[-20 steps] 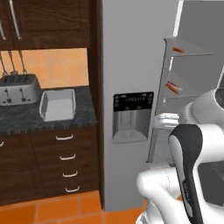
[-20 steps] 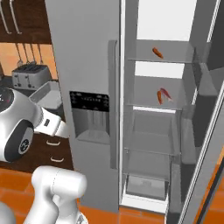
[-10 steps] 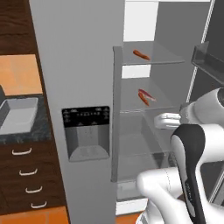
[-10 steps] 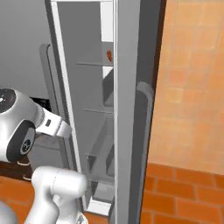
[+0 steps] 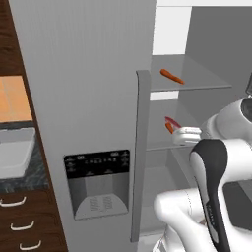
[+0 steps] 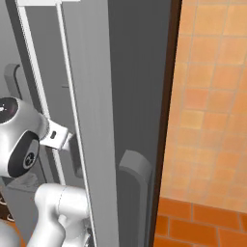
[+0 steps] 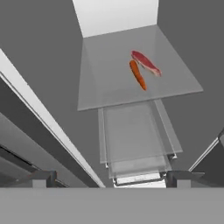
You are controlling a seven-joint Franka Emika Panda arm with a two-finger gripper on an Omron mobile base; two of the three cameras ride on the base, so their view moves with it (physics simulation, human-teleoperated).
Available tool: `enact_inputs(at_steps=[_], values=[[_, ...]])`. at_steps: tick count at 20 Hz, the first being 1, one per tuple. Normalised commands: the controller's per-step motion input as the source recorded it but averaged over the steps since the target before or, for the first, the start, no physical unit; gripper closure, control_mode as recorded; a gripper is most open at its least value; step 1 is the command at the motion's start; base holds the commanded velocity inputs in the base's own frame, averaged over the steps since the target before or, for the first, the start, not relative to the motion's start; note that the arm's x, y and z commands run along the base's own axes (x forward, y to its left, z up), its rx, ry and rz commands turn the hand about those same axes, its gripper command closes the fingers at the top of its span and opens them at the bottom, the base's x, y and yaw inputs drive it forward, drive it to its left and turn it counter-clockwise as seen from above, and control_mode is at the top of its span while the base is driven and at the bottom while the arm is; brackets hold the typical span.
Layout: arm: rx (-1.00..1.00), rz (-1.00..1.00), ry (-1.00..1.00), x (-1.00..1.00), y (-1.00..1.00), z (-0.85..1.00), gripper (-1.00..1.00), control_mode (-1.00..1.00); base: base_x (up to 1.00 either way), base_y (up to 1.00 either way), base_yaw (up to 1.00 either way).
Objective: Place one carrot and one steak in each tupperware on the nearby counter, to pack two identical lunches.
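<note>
Inside the open fridge, a carrot (image 7: 138, 75) and a steak (image 7: 146, 62) lie side by side on a glass shelf (image 7: 109, 83), ahead of my gripper (image 7: 111, 178). It is open, its two dark fingertips (image 7: 43, 177) wide apart with nothing between them. In the left base view the same steak (image 5: 171, 120) and carrot (image 5: 169, 128) rest just left of my hand (image 5: 187, 135). A second carrot (image 5: 171, 76) lies on the shelf above. One pale tupperware (image 5: 15, 150) sits on the dark counter (image 5: 22, 181) at the far left. The other tupperware and steak are out of view.
The grey fridge door with its dispenser panel (image 5: 98, 182) stands between the counter and the open compartment. A clear drawer (image 7: 133, 135) sits below the shelf. In the right base view the open door's edge (image 6: 91, 120) stands close, an orange tiled wall (image 6: 212, 96) behind.
Both base views have swung right and closer to the fridge: the counter and tray slid to the left edge and the toaster left view. The arm's pose looks unchanged.
</note>
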Motion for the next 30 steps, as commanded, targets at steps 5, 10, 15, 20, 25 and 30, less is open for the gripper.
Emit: enact_inputs(at_steps=[5, 10, 15, 20, 25, 30], values=[[0.04, 0.0, 0.07, 0.6, -0.65, 0.0, -1.0, -1.0, 0.0, 0.0, 0.0], [-0.04, 0.05, 0.01, 0.62, -0.07, -0.03, -1.0, -1.0, 0.0, 0.0, 0.0], [-0.13, 0.08, -0.15, 0.56, -0.22, -0.24, -1.0, -1.0, 0.0, 0.0, 0.0], [-0.06, 0.03, 0.0, 0.41, -0.61, -0.27, -1.0, -1.0, 0.0, 0.0, 0.0], [-0.08, 0.0, 0.13, 0.49, -0.48, -0.34, -1.0, -1.0, 0.0, 0.0, 0.0], [-0.02, 0.0, 0.09, 0.6, -0.44, -0.34, -1.0, -1.0, 0.0, 0.0, 0.0]])
